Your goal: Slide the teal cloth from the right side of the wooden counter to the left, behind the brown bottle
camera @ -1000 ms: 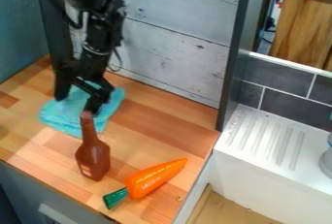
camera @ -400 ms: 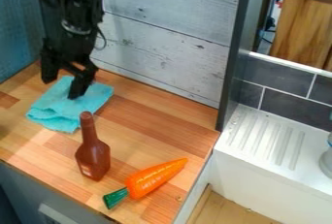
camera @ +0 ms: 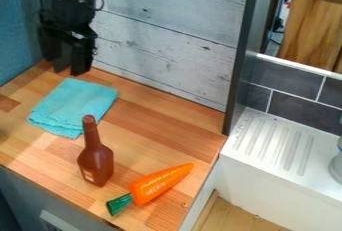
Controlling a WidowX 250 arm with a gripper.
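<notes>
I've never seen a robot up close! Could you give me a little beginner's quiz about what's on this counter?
1. Which is nearest the black robot gripper: (a) the brown long-necked bottle, (b) the folded turquoise cloth, or (c) the bright orange toy carrot?
2. True or false: the gripper is holding the carrot.
3. Fill in the missing colour: the carrot's blunt end is ____.

Key: 1. b; 2. false, the carrot lies well away from the gripper; 3. green.
</notes>
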